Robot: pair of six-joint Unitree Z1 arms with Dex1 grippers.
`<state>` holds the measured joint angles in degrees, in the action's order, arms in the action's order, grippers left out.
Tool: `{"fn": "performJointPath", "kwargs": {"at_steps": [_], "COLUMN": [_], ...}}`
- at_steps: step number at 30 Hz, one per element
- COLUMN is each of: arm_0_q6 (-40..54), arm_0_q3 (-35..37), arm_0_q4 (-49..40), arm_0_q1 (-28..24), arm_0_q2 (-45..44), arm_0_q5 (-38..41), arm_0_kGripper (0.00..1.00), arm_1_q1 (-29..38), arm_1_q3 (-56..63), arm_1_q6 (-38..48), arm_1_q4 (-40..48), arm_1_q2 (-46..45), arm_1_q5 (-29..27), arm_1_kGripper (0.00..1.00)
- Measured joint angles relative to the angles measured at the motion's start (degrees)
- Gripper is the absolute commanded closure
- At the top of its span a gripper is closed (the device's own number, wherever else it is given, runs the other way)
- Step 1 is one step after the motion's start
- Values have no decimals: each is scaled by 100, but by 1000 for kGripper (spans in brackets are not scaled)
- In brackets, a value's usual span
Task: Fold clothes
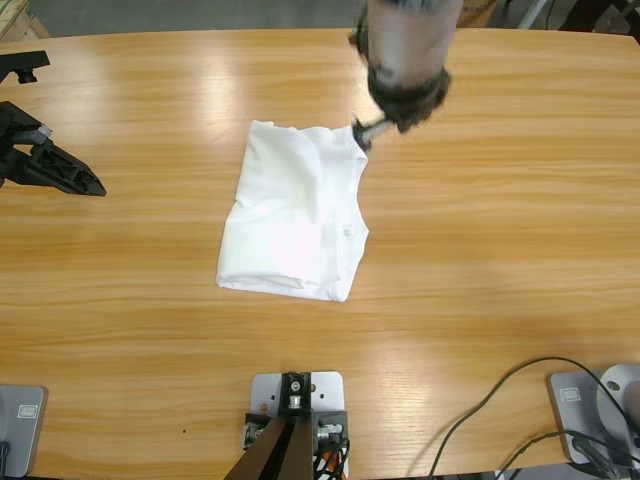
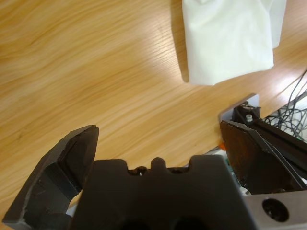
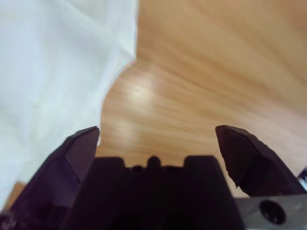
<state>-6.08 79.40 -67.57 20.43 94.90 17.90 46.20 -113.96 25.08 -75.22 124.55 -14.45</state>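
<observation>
The white T-shirt [image 1: 296, 215] lies folded near the middle of the table [image 1: 500, 220]. The right gripper [image 1: 362, 135] hangs at its far corner with fingers spread, holding nothing. The left gripper [image 1: 60, 170] rests near the table's left edge, fingers also spread.

Bright, even light falls from overhead. Pale glare patches lie on the wooden table [image 1: 150, 290] in the high view, and the white T-shirt [image 1: 295, 215] is nearly blown out, its folds faint. The arm [image 1: 405, 60] at the top is motion-blurred. The right wrist view is soft throughout; the left wrist view is sharper, with a thin shadow beside the shirt.
</observation>
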Motion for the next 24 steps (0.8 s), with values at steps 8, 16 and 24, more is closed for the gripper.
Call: {"fn": "performJointPath", "kwargs": {"at_steps": [8, 16, 24], "arm_0_q6": [0, 0, 40], "arm_0_q3": [0, 55, 56], "arm_0_q4": [0, 0, 0], "arm_0_q1": [1, -907, -1007], "arm_0_q2": [0, -291, -302], "arm_0_q5": [0, 0, 2], "arm_0_kGripper": [0, 0, 0], "arm_1_q1": [73, 259, 267], "arm_1_q3": [-1137, -1225, -3080], "arm_1_q6": [-1007, -1173, -1643], "arm_1_q4": [-28, -131, -1020], "arm_1_q2": [-25, 64, 991], "arm_1_q5": [1548, 2077, 2342], "arm_1_kGripper": [588, 0, 0]}}
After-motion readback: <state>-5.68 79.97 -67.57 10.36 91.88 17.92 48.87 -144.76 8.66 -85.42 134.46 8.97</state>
